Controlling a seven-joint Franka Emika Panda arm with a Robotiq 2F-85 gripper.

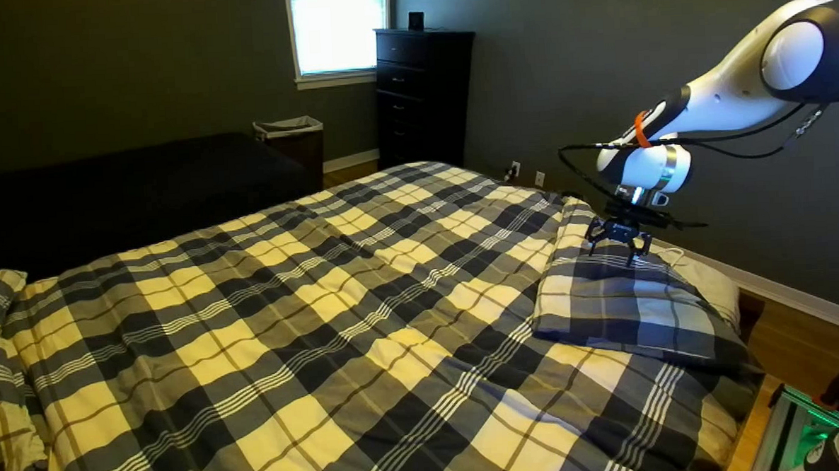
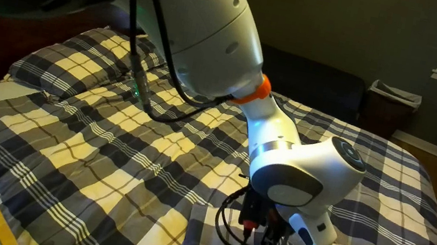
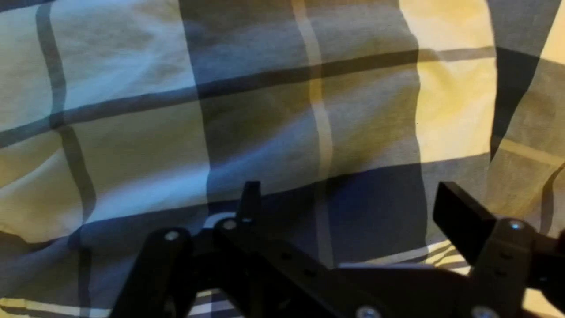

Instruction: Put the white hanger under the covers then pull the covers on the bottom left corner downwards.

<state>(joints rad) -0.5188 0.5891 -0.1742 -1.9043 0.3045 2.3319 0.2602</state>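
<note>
Above the covers (image 1: pixel 351 295), over their folded-back part (image 1: pixel 607 305), hangs the pincer (image 3: pixel 348 196), its fingers spread well apart. Just beyond that fold, by the white bedding (image 1: pixel 715 286), shows a thin pale loop (image 1: pixel 671 251), too small to tell whether it is the white hanger. In an exterior view the arm (image 2: pixel 214 42) stretches across and hides part of the covers. Plaid pillows (image 2: pixel 78 59) lie at one end; farther off stand a lined bin (image 1: pixel 302 152) and a dark dresser (image 1: pixel 424 94).
</note>
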